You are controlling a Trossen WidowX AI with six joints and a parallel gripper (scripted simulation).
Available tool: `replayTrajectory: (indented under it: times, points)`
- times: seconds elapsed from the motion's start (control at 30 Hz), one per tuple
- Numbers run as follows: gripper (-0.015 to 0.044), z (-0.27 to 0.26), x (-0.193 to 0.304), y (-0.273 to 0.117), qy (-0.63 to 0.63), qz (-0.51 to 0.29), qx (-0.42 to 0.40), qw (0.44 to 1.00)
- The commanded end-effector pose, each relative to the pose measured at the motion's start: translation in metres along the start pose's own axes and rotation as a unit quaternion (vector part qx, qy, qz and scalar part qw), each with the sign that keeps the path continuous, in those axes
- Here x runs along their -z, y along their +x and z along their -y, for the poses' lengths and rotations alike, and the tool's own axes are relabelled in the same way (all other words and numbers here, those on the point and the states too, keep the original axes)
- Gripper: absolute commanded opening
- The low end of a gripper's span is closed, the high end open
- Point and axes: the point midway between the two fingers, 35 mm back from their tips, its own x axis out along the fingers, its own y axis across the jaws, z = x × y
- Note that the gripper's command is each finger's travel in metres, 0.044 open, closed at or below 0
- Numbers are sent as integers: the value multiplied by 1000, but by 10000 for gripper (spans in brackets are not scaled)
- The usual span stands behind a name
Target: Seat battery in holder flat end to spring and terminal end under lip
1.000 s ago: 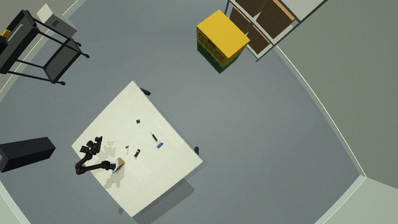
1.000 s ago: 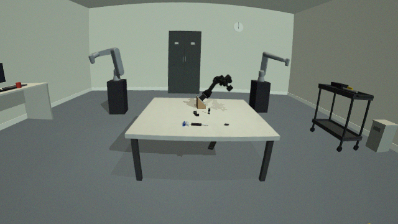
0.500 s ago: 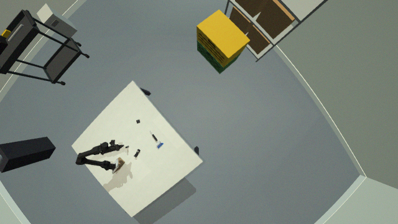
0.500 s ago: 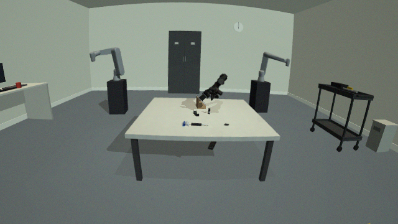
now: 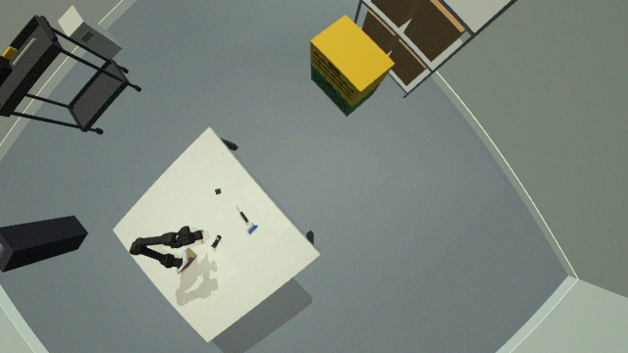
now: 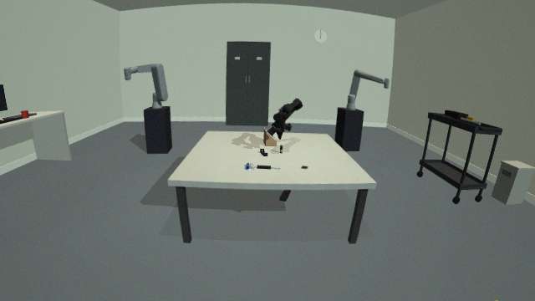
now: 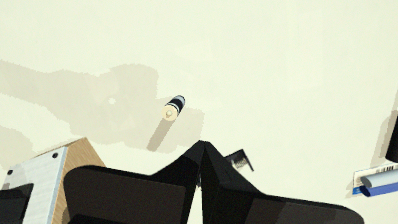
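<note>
The gripper (image 5: 200, 235) (image 6: 280, 137) (image 7: 203, 146) is closed on nothing. The battery (image 6: 281, 149) (image 7: 174, 108) stands upright on the table (image 5: 265, 265) (image 6: 234, 177) (image 7: 290, 75), seemingly apart from the holder (image 5: 216, 241) (image 6: 263, 152) (image 7: 242, 157).

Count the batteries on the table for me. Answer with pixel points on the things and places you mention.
1. The battery (image 6: 281, 149) (image 7: 175, 106) stands upright on the table (image 5: 265, 255) (image 6: 209, 173) (image 7: 280, 50), terminal end up, apart from the holder (image 5: 217, 241) (image 6: 262, 151) (image 7: 243, 159). Another could be hidden behind the wooden block (image 5: 190, 257) (image 6: 269, 140) (image 7: 82, 154) or under the arm.

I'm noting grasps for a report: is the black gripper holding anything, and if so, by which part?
Nothing is held: the black gripper is shut, and the small dark cylindrical battery stands apart from it.
</note>
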Motion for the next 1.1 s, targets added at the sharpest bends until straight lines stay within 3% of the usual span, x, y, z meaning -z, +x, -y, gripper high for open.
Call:
replayTrajectory:
  times: [0.0,0.4,1.07]
  points:
    - [0,0,-2,3,-4,5,-5,1000]
    - [0,-1,-4,79,-5,7,-6,1000]
    - [0,-29,-5,79,-5,7,-6,1000]
